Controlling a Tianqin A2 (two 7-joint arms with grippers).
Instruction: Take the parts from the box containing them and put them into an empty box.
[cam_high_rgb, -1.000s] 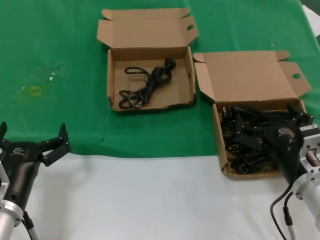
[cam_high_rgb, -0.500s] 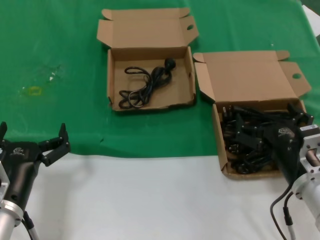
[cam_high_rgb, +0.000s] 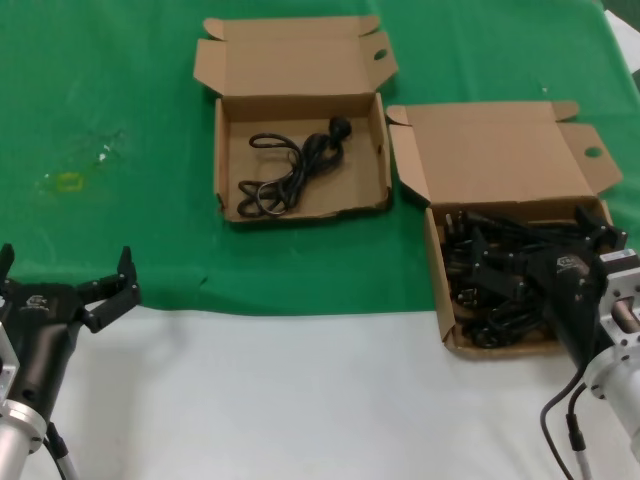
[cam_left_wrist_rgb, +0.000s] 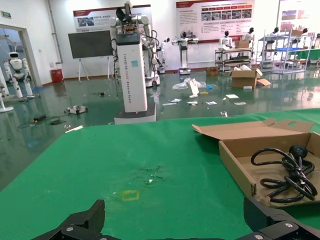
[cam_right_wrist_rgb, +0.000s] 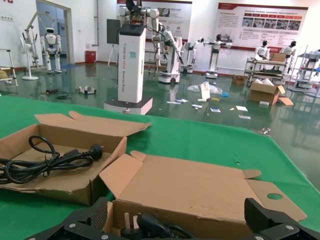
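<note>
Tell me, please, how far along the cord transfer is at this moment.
One cord already lies in the receiving box. The right gripper, fingers open, hovers over the full box, holding nothing. A pile of cords remains there. The left gripper waits open near the table's front edge.

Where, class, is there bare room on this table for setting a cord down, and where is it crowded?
Free: the green cloth left of the brown cardboard box with the short lid, and the white strip in front between the parked left gripper and right gripper. That box's floor is bare beside its single black cord. Crowded: the large-lidded box, heaped with black cords.
</note>
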